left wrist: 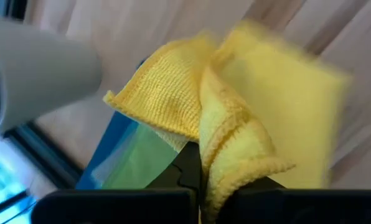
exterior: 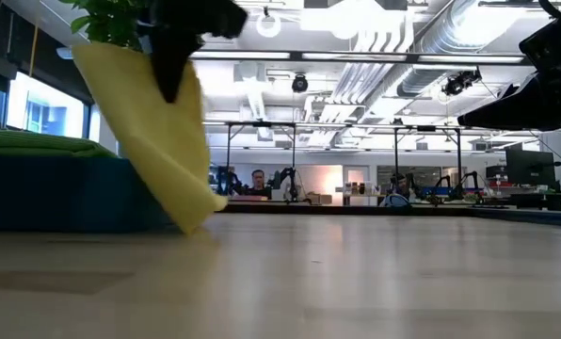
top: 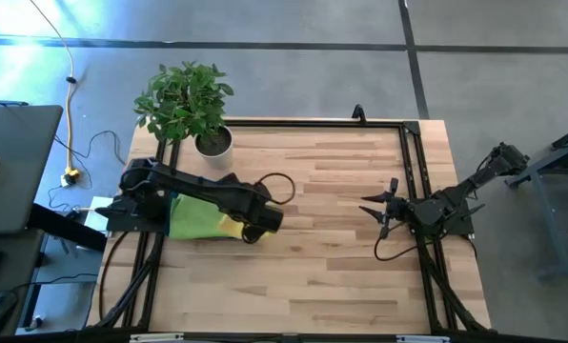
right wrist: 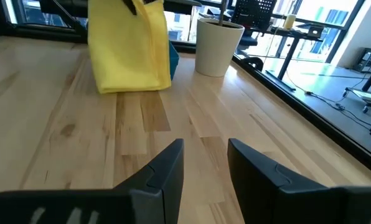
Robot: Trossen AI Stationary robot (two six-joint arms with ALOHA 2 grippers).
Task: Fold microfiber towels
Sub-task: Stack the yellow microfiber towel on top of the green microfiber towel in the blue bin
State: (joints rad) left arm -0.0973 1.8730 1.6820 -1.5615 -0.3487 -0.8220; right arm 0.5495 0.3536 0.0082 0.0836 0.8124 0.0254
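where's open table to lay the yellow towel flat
The bare wood between the left gripper holding the yellow towel and the right gripper is free, as is the near edge. It is crowded at the left around the tray, green towels and plant pot.

No text, label, brand, number or sign can be read anywhere.

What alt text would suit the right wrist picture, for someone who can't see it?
A yellow towel hangs from the left gripper, its lower edge at the wooden table. A white plant pot stands beside it, and the right gripper waits in the foreground, fingers open.
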